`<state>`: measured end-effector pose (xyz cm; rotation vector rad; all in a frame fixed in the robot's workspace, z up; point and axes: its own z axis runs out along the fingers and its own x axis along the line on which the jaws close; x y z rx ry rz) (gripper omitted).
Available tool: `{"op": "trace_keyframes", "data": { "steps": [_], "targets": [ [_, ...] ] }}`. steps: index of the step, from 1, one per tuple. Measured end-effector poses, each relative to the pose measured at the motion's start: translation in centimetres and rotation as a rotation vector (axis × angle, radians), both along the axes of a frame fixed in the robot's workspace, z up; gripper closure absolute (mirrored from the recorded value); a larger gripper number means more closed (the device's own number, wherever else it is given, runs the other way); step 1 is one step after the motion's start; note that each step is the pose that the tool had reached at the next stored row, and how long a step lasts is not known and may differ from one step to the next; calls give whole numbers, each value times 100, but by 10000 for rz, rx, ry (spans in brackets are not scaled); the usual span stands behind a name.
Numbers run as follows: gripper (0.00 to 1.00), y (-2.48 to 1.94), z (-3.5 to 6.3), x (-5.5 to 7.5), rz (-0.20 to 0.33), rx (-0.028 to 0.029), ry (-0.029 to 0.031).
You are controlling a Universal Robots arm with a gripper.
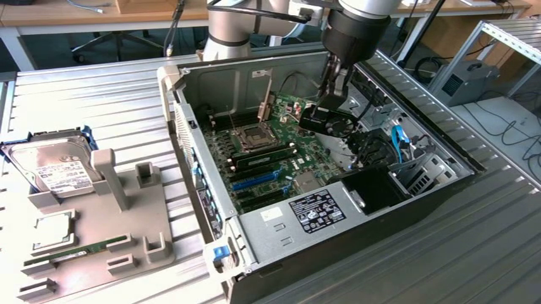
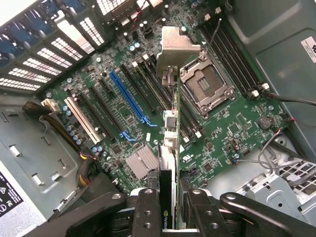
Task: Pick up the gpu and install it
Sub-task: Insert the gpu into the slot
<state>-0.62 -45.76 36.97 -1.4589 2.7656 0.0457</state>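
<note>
Clamping the gpu (image 2: 169,123) edge-on in the gripper (image 2: 167,210), hovering above the motherboard (image 2: 123,123). Black label (image 1: 317,212) inside the case (image 1: 439,190): print too small to read.

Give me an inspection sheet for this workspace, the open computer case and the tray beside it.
Surface: ribbed grey metal table, bearing an open black computer case and a grey plastic holder tray.
Job's things: thin black gpu card with silvery bracket, held edge-on above the green motherboard.
Clutter: silver labelled hard drive and slim green RAM stick on the tray.
Grippers: black gripper shut on the gpu card.
Cables: blue cable inside the case.
Surroundings: wooden desks, grey box beyond the table.
</note>
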Motion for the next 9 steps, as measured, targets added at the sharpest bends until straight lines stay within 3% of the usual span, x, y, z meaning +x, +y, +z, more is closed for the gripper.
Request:
{"op": "trace_keyframes", "data": {
  "steps": [9],
  "targets": [
    [74,0,0,0,51,-1,0]
  ]
}}
